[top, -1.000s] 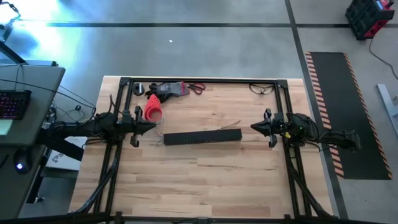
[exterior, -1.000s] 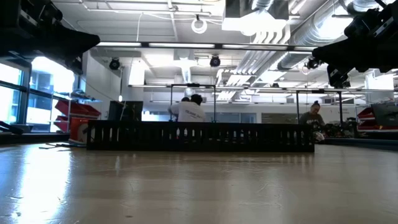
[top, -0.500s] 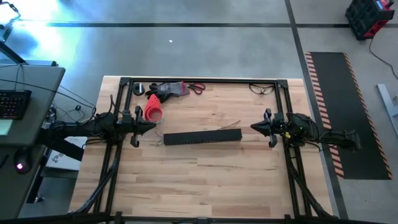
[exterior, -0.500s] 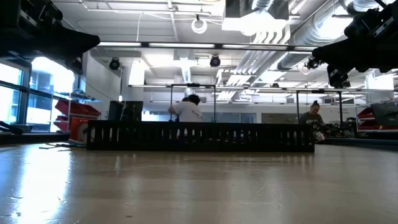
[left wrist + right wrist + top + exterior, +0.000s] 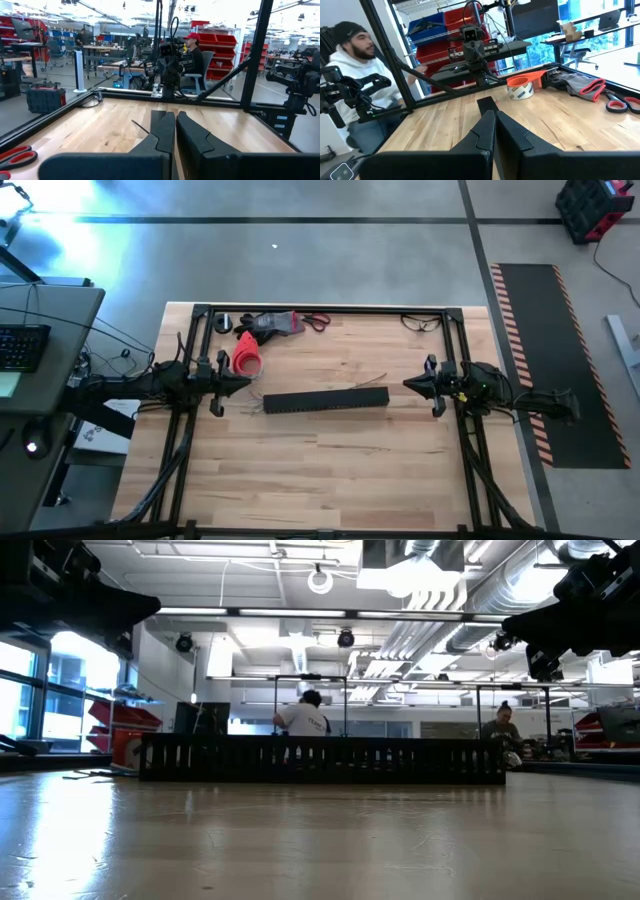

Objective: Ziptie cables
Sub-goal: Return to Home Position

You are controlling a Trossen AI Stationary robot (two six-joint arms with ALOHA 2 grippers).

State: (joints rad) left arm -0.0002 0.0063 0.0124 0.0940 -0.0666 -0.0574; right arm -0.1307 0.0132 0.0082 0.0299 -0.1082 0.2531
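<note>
The cables are a few hair-thin wires lying on the wooden table along the far side of a long black comb-toothed channel, with loose ends past its left end. The channel lies flat across the table's middle and shows as a dark toothed wall in the low view. My left gripper hangs shut above the table's left edge, pointing level toward the centre. My right gripper hangs shut above the right edge, facing it. Both are clear of the cables and the channel.
At the far left lie a red tape roll, grey and red gloves and red-handled scissors. A coiled black cord lies at the far right. A black frame rims the table. A person sits beyond the left edge.
</note>
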